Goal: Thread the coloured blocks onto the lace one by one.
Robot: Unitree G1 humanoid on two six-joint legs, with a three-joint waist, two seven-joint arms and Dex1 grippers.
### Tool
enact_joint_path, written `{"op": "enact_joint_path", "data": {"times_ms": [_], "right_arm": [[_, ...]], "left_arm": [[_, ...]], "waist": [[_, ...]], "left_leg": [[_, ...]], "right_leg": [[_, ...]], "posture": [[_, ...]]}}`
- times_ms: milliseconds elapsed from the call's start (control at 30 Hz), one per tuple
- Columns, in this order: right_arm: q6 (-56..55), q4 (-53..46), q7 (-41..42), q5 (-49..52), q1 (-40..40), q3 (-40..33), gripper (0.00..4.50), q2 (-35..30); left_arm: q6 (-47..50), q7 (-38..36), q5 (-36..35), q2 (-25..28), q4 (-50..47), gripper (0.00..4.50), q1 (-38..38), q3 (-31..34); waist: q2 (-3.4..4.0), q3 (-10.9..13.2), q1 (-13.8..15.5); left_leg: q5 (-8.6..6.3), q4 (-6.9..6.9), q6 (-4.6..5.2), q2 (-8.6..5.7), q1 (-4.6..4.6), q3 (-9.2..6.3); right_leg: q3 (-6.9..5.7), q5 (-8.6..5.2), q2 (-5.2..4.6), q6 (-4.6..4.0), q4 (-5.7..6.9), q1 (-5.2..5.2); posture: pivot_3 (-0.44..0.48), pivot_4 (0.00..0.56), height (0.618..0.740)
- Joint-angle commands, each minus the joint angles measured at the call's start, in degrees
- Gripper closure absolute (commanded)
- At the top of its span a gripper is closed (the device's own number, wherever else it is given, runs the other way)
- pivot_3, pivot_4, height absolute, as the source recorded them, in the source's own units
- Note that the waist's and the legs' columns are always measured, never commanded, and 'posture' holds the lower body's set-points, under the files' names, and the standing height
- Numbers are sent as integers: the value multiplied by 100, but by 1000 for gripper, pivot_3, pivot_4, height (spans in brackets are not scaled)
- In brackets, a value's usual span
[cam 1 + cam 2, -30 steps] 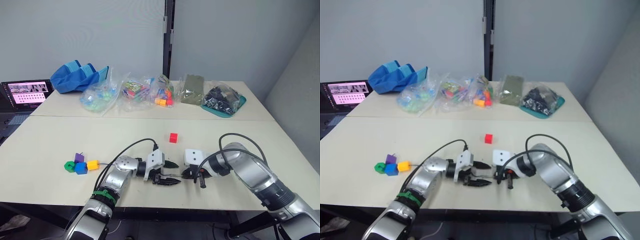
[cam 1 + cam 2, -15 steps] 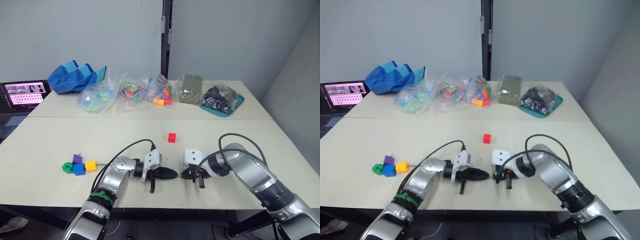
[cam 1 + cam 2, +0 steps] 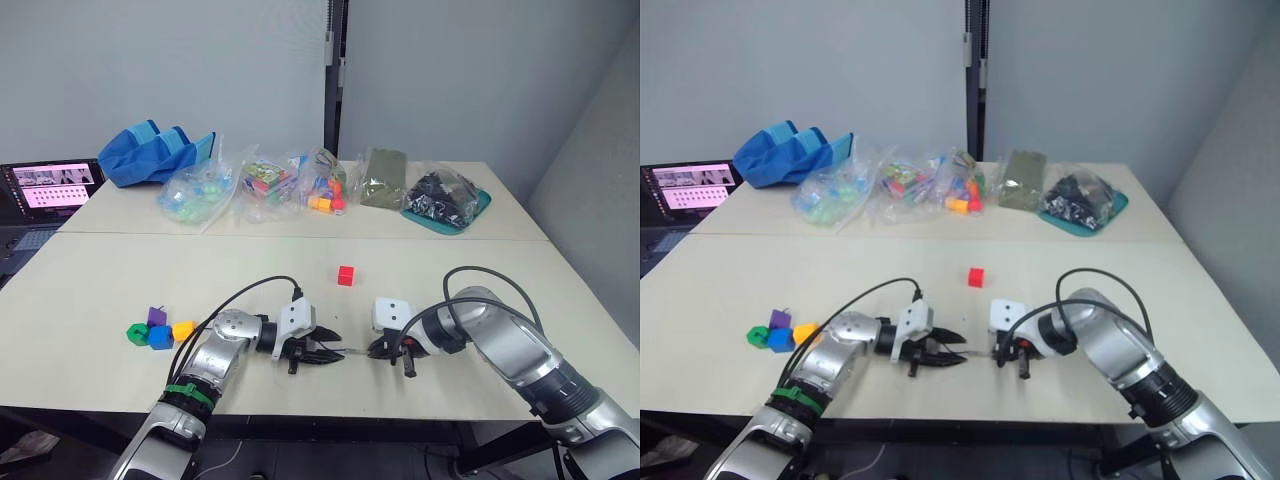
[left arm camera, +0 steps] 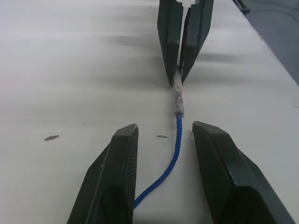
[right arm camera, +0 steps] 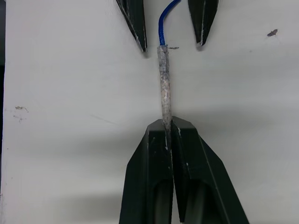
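Dark-blue cord, the lace (image 4: 174,148), lies on the pale table (image 3: 90,290) near its front edge, and its stiff pale tip (image 5: 163,84) is pinched between the closed fingers of the right gripper (image 5: 167,128). In the right wrist view those two black fingers meet tightly on the tip's end. Facing it, the left gripper (image 4: 166,135) has its jaws spread apart, one finger on either side of the cord without touching it, just where the blue strand joins the pale tip. Both grippers rest low over the table, tips pointing at one another, close together.

Four of the coloured blocks sit in a cluster well to the left: a green cube (image 3: 137,333), a blue cube (image 3: 160,337), an orange-yellow cube (image 3: 183,329) and a purple piece (image 3: 157,316), all touching or nearly so. The lace appears to run through them. The red cube (image 3: 346,275) stands alone farther back, beyond the two grippers.

Along the far side of the table lie clear bags of mixed toys (image 3: 265,185), a blue cloth bag (image 3: 158,152) and a teal tray (image 3: 445,205). A laptop (image 3: 50,185) sits at the far left.
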Motion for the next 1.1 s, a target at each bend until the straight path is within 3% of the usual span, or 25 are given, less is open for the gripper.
{"op": "enact_joint_path", "data": {"times_ms": [33,467,700,933,1100], "right_arm": [[20,-180,1,61,66,-119,4500,-58],[47,-257,-66,63,154,-117,4500,-42],[33,-231,-83,62,144,-132,4500,-52],[-14,-358,-151,100,317,-281,4500,-143],[-200,-661,-237,229,664,-671,2883,-368]], "left_arm": [[-216,50,58,-78,51,2543,75,-87],[-200,-98,-40,-279,-69,2543,131,-112],[-325,-56,41,-234,59,4483,82,-107],[-490,41,71,-239,214,4483,58,-99],[-566,62,32,-195,364,4500,11,-24]], "waist": [[0,0,3],[0,0,13],[0,0,12],[0,0,13],[0,0,29]], "left_leg": [[0,0,0,0,0,0],[0,0,0,0,-1,0],[0,0,0,0,-1,0],[0,0,0,0,-1,0],[0,0,0,0,-1,0]], "right_leg": [[0,0,0,0,0,0],[-1,0,0,0,-1,0],[0,0,0,0,-1,0],[0,0,0,0,-1,0],[0,0,0,0,-2,1]], "posture": [[0,150,740],[0,150,740],[0,150,740],[0,150,740],[0,150,740]]}}
